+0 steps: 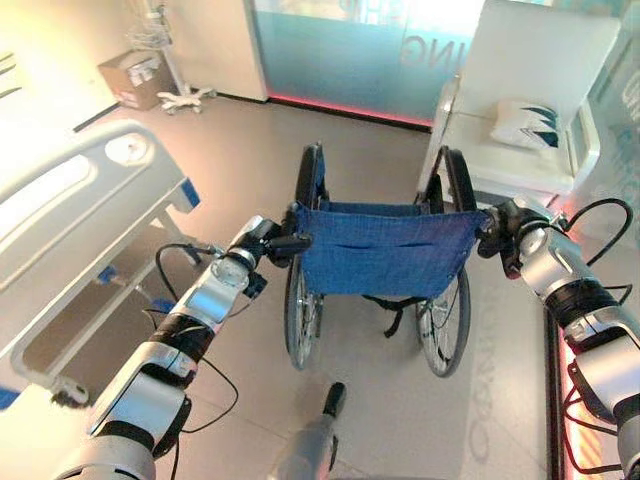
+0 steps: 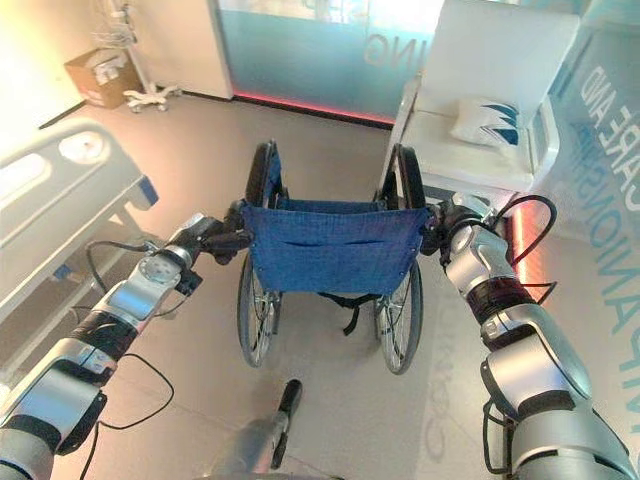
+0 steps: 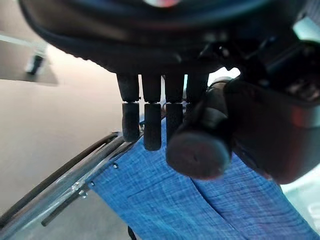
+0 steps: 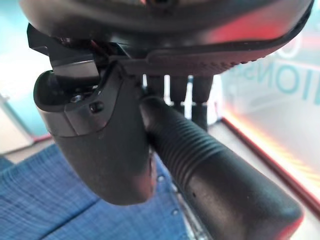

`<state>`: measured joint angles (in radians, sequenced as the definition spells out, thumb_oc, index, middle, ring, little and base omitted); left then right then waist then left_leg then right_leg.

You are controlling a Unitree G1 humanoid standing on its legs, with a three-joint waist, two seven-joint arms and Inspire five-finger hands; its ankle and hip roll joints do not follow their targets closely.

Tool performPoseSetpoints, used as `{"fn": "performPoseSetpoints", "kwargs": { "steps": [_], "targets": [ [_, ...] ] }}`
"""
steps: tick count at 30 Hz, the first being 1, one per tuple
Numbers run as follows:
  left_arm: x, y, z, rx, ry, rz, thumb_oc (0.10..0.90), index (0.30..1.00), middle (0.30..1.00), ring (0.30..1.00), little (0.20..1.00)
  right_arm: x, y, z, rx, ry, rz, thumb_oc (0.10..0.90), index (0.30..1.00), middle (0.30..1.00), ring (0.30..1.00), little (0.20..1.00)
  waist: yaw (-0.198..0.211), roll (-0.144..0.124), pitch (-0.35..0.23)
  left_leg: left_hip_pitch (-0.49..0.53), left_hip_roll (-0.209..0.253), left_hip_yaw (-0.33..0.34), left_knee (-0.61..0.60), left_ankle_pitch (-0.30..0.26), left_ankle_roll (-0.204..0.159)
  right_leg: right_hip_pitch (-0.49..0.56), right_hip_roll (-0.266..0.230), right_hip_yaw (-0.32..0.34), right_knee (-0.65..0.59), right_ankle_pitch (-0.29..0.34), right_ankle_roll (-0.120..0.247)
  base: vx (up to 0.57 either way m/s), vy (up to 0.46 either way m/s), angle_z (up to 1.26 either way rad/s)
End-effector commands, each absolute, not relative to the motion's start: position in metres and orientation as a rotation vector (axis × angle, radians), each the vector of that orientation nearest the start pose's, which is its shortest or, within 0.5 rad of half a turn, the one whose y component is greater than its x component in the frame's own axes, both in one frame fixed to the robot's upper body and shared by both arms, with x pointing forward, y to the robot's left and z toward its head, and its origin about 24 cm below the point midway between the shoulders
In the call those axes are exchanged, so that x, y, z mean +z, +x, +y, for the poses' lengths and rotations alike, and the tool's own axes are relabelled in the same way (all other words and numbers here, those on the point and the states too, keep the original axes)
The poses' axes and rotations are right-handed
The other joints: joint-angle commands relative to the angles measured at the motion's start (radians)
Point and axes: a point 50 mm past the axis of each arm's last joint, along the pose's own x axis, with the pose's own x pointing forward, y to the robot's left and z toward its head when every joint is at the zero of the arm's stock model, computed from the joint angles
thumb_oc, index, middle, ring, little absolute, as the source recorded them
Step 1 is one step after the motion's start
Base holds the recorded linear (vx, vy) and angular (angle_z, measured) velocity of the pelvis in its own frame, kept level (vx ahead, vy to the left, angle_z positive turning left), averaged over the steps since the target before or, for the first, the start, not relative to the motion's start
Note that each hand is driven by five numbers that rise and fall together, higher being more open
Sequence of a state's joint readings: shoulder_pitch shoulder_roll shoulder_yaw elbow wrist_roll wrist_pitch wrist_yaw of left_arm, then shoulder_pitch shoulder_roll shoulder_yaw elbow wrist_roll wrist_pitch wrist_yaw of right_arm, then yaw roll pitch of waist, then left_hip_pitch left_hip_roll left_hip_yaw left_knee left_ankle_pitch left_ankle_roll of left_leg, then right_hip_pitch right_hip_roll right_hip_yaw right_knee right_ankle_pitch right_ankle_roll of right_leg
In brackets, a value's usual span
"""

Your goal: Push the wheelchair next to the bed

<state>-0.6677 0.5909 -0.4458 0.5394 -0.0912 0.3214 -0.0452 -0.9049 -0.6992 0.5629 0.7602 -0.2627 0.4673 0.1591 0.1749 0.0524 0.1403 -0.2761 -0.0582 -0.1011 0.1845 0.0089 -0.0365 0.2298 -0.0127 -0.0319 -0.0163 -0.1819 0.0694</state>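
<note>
A wheelchair (image 1: 385,250) with a blue cloth back and black wheels stands in front of me, facing away. My left hand (image 1: 268,243) is shut on its left push handle (image 3: 200,145), fingers curled over the grip. My right hand (image 1: 503,228) is shut on the right push handle (image 4: 210,165), the ribbed black grip lying between thumb and fingers. The bed (image 1: 70,220), white with grey side rails, stands to the left of the wheelchair, a gap of floor between them.
A white armchair (image 1: 530,110) with a cushion (image 1: 525,123) stands just beyond the wheelchair on the right. A cardboard box (image 1: 132,78) and a wheeled stand base (image 1: 185,97) are at the far left by the wall. A glass partition (image 1: 350,50) closes the back.
</note>
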Motion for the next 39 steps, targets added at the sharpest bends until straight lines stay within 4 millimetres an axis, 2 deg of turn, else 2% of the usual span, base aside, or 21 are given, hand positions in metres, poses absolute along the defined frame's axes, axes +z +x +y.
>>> {"fn": "performPoseSetpoints", "kwargs": {
  "steps": [1, 2, 3, 5, 6, 8, 9, 12, 16, 17, 18, 20, 22, 26, 28, 29, 30, 31, 32, 34, 39],
  "targets": [
    [0.107, 0.356, 0.282, 0.138, 0.858, 0.346, 0.4, 0.3, 0.3, 0.3, 0.3, 0.154, 0.388, -0.241, 0.132, -1.244, 0.358, 0.4, 0.3, 0.3, 0.3, 0.3, 0.023, -0.061, 0.069, 0.029, -0.062, 0.027, -0.026, 0.074, -0.02, -0.042, -0.03, 0.004, 0.152, 0.012, 0.002, 0.41, 0.137, 0.04],
    [0.107, 0.354, 0.285, 0.139, 0.871, 0.348, 0.4, 0.3, 0.3, 0.3, 0.3, 0.153, 0.387, -0.245, 0.129, -1.243, 0.356, 0.4, 0.3, 0.3, 0.3, 0.3, 0.03, -0.07, 0.063, 0.048, -0.066, 0.023, -0.009, 0.048, -0.005, -0.041, -0.052, -0.012, 0.17, 0.008, 0.011, 0.41, 0.136, 0.26],
    [0.108, 0.353, 0.288, 0.14, 0.887, 0.354, 0.4, 0.3, 0.3, 0.3, 0.3, 0.151, 0.388, -0.244, 0.132, -1.234, 0.35, 0.4, 0.3, 0.3, 0.3, 0.3, 0.04, -0.077, 0.051, 0.074, -0.07, 0.014, -0.024, 0.04, 0.011, -0.038, -0.071, -0.034, 0.195, 0.013, 0.028, 0.47, 0.151, 0.22],
    [0.11, 0.354, 0.288, 0.141, 0.911, 0.354, 0.4, 0.3, 0.3, 0.3, 0.3, 0.152, 0.389, -0.24, 0.137, -1.225, 0.337, 0.4, 0.3, 0.3, 0.3, 0.3, 0.055, -0.087, 0.041, 0.089, -0.073, 0.01, -0.031, 0.033, 0.024, -0.026, -0.089, -0.045, 0.217, 0.015, 0.039, 0.35, 0.111, -0.23],
    [0.114, 0.356, 0.288, 0.145, 0.925, 0.345, 0.4, 0.3, 0.3, 0.3, 0.3, 0.152, 0.391, -0.233, 0.14, -1.211, 0.313, 0.4, 0.3, 0.3, 0.3, 0.3, 0.071, -0.099, 0.032, 0.086, -0.08, 0.012, -0.035, 0.03, 0.036, -0.009, -0.109, -0.053, 0.241, 0.037, 0.052, 0.25, 0.089, -0.61],
    [0.116, 0.357, 0.286, 0.146, 0.93, 0.34, 0.4, 0.3, 0.3, 0.3, 0.3, 0.151, 0.393, -0.229, 0.146, -1.215, 0.297, 0.4, 0.3, 0.3, 0.3, 0.3, 0.08, -0.104, 0.025, 0.084, -0.087, 0.009, -0.04, 0.028, 0.046, -0.002, -0.119, -0.054, 0.269, 0.06, 0.058, 0.22, 0.087, -0.49],
    [0.114, 0.358, 0.283, 0.141, 0.94, 0.338, 0.4, 0.3, 0.3, 0.3, 0.3, 0.147, 0.393, -0.228, 0.159, -1.229, 0.281, 0.4, 0.3, 0.3, 0.3, 0.3, 0.088, -0.107, 0.013, 0.092, -0.101, 0.0, -0.05, 0.024, 0.058, -0.007, -0.128, -0.05, 0.328, 0.116, 0.061, 0.3, 0.115, -0.34],
    [0.104, 0.351, 0.282, 0.119, 0.967, 0.362, 0.4, 0.3, 0.3, 0.3, 0.3, 0.136, 0.385, -0.234, 0.184, -1.259, 0.267, 0.4, 0.3, 0.3, 0.3, 0.3, 0.069, -0.103, -0.007, 0.153, -0.121, -0.032, -0.078, 0.01, 0.076, -0.087, -0.116, -0.031, 0.428, 0.198, 0.063, 0.4, 0.118, 0.03],
    [0.099, 0.344, 0.285, 0.106, 0.972, 0.376, 0.4, 0.3, 0.3, 0.3, 0.3, 0.143, 0.384, -0.228, 0.203, -1.312, 0.227, 0.4, 0.3, 0.3, 0.3, 0.3, 0.032, -0.072, 0.009, 0.249, -0.097, -0.058, -0.102, -0.01, 0.067, -0.238, -0.131, -0.053, 0.35, 0.2, 0.052, 0.34, -0.019, 0.19],
    [0.1, 0.344, 0.285, 0.092, 0.979, 0.375, 0.4, 0.3, 0.3, 0.3, 0.3, 0.148, 0.386, -0.225, 0.203, -1.33, 0.217, 0.4, 0.3, 0.3, 0.3, 0.3, 0.02, -0.072, 0.021, 0.279, -0.1, -0.068, -0.106, -0.031, 0.065, -0.301, -0.149, -0.059, 0.289, 0.232, 0.055, 0.39, -0.203, -0.22],
    [0.107, 0.346, 0.285, 0.058, 1.005, 0.357, 0.4, 0.3, 0.3, 0.3, 0.3, 0.16, 0.39, -0.221, 0.189, -1.363, 0.207, 0.4, 0.3, 0.3, 0.3, 0.3, 0.005, -0.075, 0.046, 0.322, -0.109, -0.098, -0.106, -0.084, 0.067, -0.378, -0.171, -0.051, 0.188, 0.286, 0.074, 0.47, -0.272, -0.18],
    [0.117, 0.348, 0.285, 0.005, 1.023, 0.339, 0.4, 0.3, 0.3, 0.3, 0.3, 0.177, 0.394, -0.22, 0.16, -1.4, 0.212, 0.4, 0.3, 0.3, 0.3, 0.3, -0.005, -0.082, 0.066, 0.355, -0.117, -0.128, -0.09, -0.141, 0.07, -0.414, -0.182, -0.035, 0.04, 0.361, 0.103, 0.49, -0.298, 0.18],
    [0.118, 0.346, 0.284, -0.047, 1.013, 0.339, 0.4, 0.3, 0.3, 0.3, 0.3, 0.187, 0.396, -0.222, 0.148, -1.411, 0.224, 0.4, 0.3, 0.3, 0.3, 0.3, -0.004, -0.086, 0.066, 0.367, -0.11, -0.142, -0.065, -0.173, 0.067, -0.422, -0.186, -0.03, -0.046, 0.382, 0.11, 0.5, -0.313, 0.71],
    [0.103, 0.334, 0.285, -0.148, 0.988, 0.387, 0.4, 0.3, 0.3, 0.3, 0.3, 0.186, 0.391, -0.231, 0.163, -1.431, 0.269, 0.4, 0.3, 0.3, 0.3, 0.3, -0.003, -0.106, 0.051, 0.411, -0.088, -0.178, -0.022, -0.241, 0.05, -0.423, -0.199, -0.006, -0.034, 0.404, 0.12, 0.5, -0.411, 0.64],
    [0.095, 0.327, 0.283, -0.203, 0.962, 0.417, 0.4, 0.3, 0.3, 0.3, 0.3, 0.184, 0.387, -0.238, 0.184, -1.439, 0.292, 0.4, 0.3, 0.3, 0.3, 0.3, -0.007, -0.115, 0.033, 0.432, -0.065, -0.194, -0.008, -0.261, 0.035, -0.411, -0.191, 0.006, 0.002, 0.38, 0.126, 0.46, -0.429, 0.87],
    [0.085, 0.322, 0.282, -0.224, 0.932, 0.452, 0.4, 0.3, 0.3, 0.3, 0.3, 0.184, 0.385, -0.238, 0.207, -1.445, 0.298, 0.4, 0.3, 0.3, 0.3, 0.3, -0.005, -0.118, 0.022, 0.443, -0.041, -0.196, 0.002, -0.245, 0.02, -0.405, -0.189, -0.003, 0.047, 0.367, 0.125, 0.35, -0.32, 1.15],
    [0.085, 0.322, 0.282, -0.224, 0.931, 0.454, 0.4, 0.3, 0.3, 0.3, 0.3, 0.183, 0.385, -0.238, 0.208, -1.446, 0.299, 0.4, 0.3, 0.3, 0.3, 0.3, -0.006, -0.116, 0.021, 0.444, -0.039, -0.197, 0.001, -0.246, 0.02, -0.405, -0.188, -0.004, 0.05, 0.364, 0.125, 0.41, -0.387, 1.23],
    [0.074, 0.315, 0.28, -0.248, 0.907, 0.503, 0.4, 0.3, 0.3, 0.3, 0.3, 0.184, 0.382, -0.234, 0.253, -1.462, 0.295, 0.4, 0.3, 0.3, 0.3, 0.3, -0.004, -0.116, 0.014, 0.439, 0.002, -0.184, 0.022, -0.179, -0.01, -0.389, -0.18, -0.034, 0.097, 0.331, 0.114, 0.37, -0.405, 1.18],
    [0.07, 0.313, 0.279, -0.249, 0.9, 0.521, 0.4, 0.3, 0.3, 0.3, 0.3, 0.184, 0.381, -0.233, 0.276, -1.482, 0.28, 0.4, 0.3, 0.3, 0.3, 0.3, -0.004, -0.118, 0.014, 0.423, 0.03, -0.162, 0.031, -0.118, -0.029, -0.368, -0.17, -0.061, 0.093, 0.315, 0.1, 0.43, -0.489, 0.91],
    [0.069, 0.314, 0.278, -0.239, 0.882, 0.528, 0.4, 0.3, 0.3, 0.3, 0.3, 0.186, 0.38, -0.231, 0.288, -1.511, 0.26, 0.4, 0.3, 0.3, 0.3, 0.3, -0.008, -0.116, 0.016, 0.403, 0.056, -0.137, 0.033, -0.062, -0.041, -0.346, -0.158, -0.088, 0.089, 0.293, 0.085, 0.23, -0.324, 0.53],
    [0.071, 0.322, 0.264, -0.221, 0.841, 0.499, 0.4, 0.3, 0.3, 0.3, 0.3, 0.19, 0.378, -0.229, 0.292, -1.6, 0.202, 0.4, 0.3, 0.3, 0.3, 0.3, -0.033, -0.114, 0.022, 0.38, 0.106, -0.054, 0.006, 0.005, -0.067, -0.312, -0.14, -0.168, 0.08, 0.246, 0.054, 0.14, -0.24, 0.54]
  ]
}}
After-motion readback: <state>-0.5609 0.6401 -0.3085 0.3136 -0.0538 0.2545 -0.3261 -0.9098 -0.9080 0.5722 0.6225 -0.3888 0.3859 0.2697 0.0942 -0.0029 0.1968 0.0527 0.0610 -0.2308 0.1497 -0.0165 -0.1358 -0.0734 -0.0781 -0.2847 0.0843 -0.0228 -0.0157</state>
